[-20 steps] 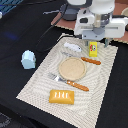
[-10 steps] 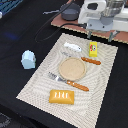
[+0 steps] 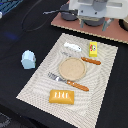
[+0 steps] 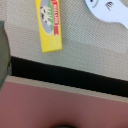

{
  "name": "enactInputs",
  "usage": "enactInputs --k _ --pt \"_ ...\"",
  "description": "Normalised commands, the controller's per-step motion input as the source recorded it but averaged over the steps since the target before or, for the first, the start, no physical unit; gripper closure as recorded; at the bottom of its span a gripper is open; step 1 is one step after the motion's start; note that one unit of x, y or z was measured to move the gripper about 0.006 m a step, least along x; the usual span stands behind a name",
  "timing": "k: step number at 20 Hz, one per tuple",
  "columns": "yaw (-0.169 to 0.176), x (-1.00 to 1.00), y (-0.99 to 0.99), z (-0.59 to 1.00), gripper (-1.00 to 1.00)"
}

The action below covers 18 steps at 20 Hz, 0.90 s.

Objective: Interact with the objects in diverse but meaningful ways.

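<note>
Exterior view: I see the arm's white body at the top edge; its gripper is in view, wide open; on the beige placemat (image 3: 102, 75) lie the tan plate (image 3: 72, 68), the small yellow packet with red marks (image 3: 93, 48) beside the white elongated piece (image 3: 72, 47), two pieces of orange-handled cutlery (image 3: 75, 84) flanking the plate, and the orange rectangular block (image 3: 62, 96); the pale blue house-shaped carton (image 3: 28, 59) stands on the dark desk (image 3: 15, 30), off the mat. Wrist view: the packet (image 4: 50, 24) lies flat on the mat, near the mat's edge.

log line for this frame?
arm: raised above mat edge | gripper: open | yellow packet: on mat, free | plate: empty
</note>
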Motion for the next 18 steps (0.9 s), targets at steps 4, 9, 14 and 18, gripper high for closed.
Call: enactInputs --k 4,9,14,18 --pt "-0.02 -0.94 -0.14 -0.06 -1.0" --pt "-0.012 -0.97 -0.31 -0.22 -1.0" --pt "0.077 -0.97 -0.2 -0.21 -1.0" --pt "0.159 -0.82 -0.09 -0.23 -1.0"
